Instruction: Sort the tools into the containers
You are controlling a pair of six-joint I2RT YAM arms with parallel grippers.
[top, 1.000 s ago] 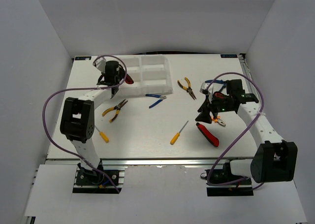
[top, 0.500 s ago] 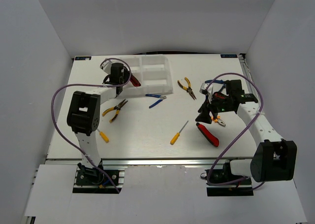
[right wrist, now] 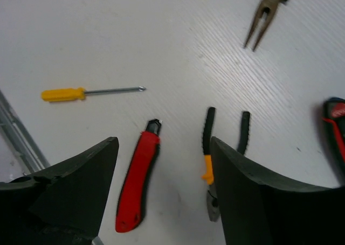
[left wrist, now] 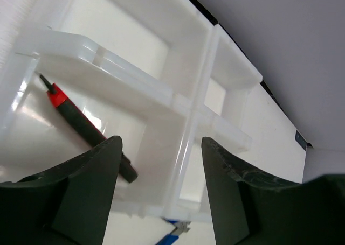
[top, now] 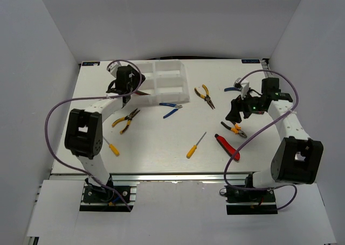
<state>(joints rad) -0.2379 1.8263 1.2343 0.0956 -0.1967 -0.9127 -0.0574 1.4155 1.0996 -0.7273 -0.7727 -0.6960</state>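
**Change from the preceding frames.** The left gripper (left wrist: 160, 144) has let go of the stowed cutter (left wrist: 83, 127), which was between its fingers above the tray (left wrist: 129, 75). The right gripper (right wrist: 163, 142) has drawn back toward 2 o'clock from above the orange-handled pliers (top: 233, 128). Directions refer to the top view, with 12 o'clock at the table's far edge.

**Left arm.** The fingers are spread wide with nothing between them, poised over the tray at 11 o'clock. The stowed cutter, red at the tip and black along the body, lies flat on the floor of a near-row compartment, its tip toward 9 o'clock. Whether that is the end or the middle compartment cannot be told, since the arm covers that part of the tray from above.

**Right arm.** The fingers are wide apart and empty, above the table (top: 161, 132) at 3 o'clock. In the wrist view the orange-handled pliers and the loose cutter (top: 227, 147) lie side by side below them, close together but not touching. The loose cutter is on the pliers' 6 o'clock side.

**Tools on the table.**
- The far pliers (top: 204, 96), yellow and black, lie near the tray's 3 o'clock end.
- The blue-handled pliers (top: 171, 109) lie just beside the tray's near wall.
- The left pliers (top: 125, 119) lie at 9 o'clock, beside the left forearm.
- The centre screwdriver (top: 196, 145) lies at 6 o'clock.
- The left screwdriver (top: 112, 147) lies at 8 o'clock.
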